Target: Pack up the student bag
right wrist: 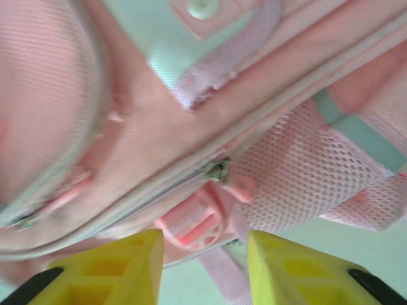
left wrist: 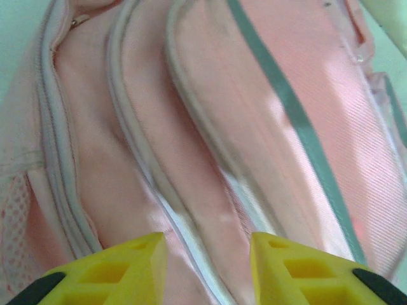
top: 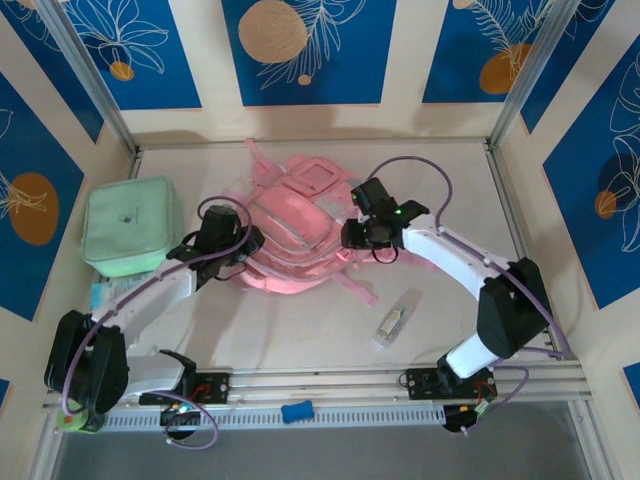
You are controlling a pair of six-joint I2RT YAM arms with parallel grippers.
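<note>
- The student bag, pink with grey-white panels, lies flat in the middle of the counter. Its straps trail toward the near side.
- The left tool sits at the bag's left edge. In the left wrist view its yellow fingers stand partly apart. Pink fabric and zip lines run across just beyond the gap, and nothing is clamped between the fingers.
- The right tool sits at the bag's right edge, also partly open, with yellow fingers on either side of a clear gap.
- Just ahead of the right tool are a mesh side pocket, a zip pull and a pink buckle. It seems to hold nothing, though the close view is blurred.
- A mint-green soft case lies left of the bag, apart from it and near the left wall.
- A small clear item lies on the counter to the right of the trailing strap. It is too small to identify.
- A small blue thing rests on the rail at the near edge, between the arm bases.
</note>
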